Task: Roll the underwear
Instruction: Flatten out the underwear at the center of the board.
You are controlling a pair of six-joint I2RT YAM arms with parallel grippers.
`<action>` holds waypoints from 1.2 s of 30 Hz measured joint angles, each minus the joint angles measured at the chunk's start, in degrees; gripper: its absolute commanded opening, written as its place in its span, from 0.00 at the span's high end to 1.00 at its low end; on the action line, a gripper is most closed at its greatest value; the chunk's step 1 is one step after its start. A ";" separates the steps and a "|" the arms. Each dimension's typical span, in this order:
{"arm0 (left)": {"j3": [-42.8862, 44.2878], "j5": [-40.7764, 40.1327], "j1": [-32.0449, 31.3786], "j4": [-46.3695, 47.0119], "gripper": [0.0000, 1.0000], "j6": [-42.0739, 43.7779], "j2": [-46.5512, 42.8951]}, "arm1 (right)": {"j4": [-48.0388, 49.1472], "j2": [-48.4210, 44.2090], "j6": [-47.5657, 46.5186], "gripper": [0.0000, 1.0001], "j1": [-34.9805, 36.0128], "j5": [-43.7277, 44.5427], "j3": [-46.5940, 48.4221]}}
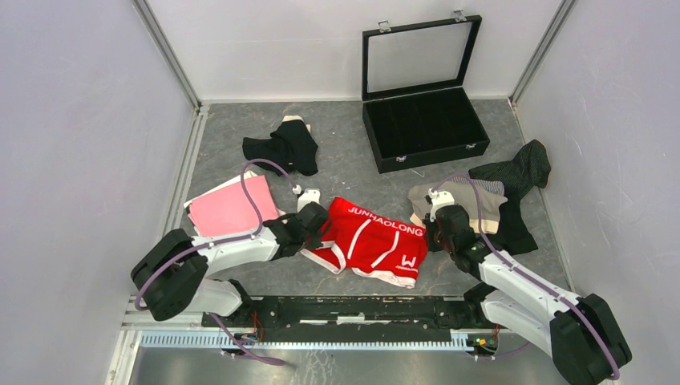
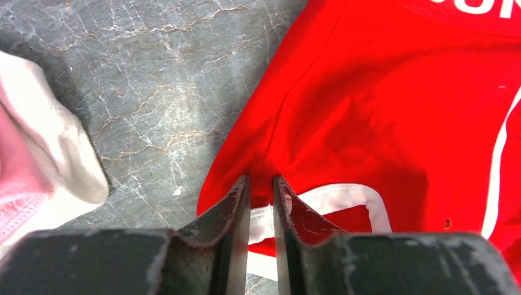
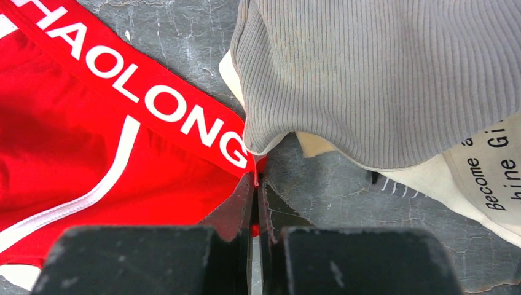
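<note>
**Top external view: the two arms meet the red underwear, one at each side**

The red underwear (image 1: 373, 241) lies spread on the grey table (image 1: 345, 156), in the middle near the front, with the white lettering of its waistband turned to the far side. The left gripper (image 2: 261, 184) stands at its left edge, close to the white-trimmed leg opening. In the left wrist view its fingers are almost together, with only a thin gap between them. The red cloth makes creases that run toward the tips, but I cannot tell if cloth is really caught between them.

The right gripper (image 3: 255, 181) is at the right end of the waistband. In the right wrist view its fingers are pressed together, and a bit of red cloth shows between them, so it pinches the corner of the waistband.

Just beside this corner lies the grey ribbed underwear (image 1: 461, 200), touching the red one or nearly so. The dark pinstriped underwear (image 1: 521, 172) lies partly under it, to the right. The pink underwear (image 1: 232, 208) is flat at the left, near the left arm. The black underwear (image 1: 285, 147) is crumpled further back. The black case (image 1: 433, 156) stands at the back right with its glass lid raised.
</note>
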 measured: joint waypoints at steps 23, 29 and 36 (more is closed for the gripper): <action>1.97 -5.46 0.00 -8.66 0.98 0.44 -15.93 | -0.15 0.09 -1.07 0.96 0.00 1.95 0.04; 1.70 -7.23 -0.07 -13.70 0.98 -2.54 -20.96 | -2.38 1.60 -2.36 0.94 0.00 4.13 3.26; -1.44 -6.58 -0.15 -18.82 0.95 -7.30 -24.00 | -3.21 4.09 -4.50 0.87 0.00 5.07 8.07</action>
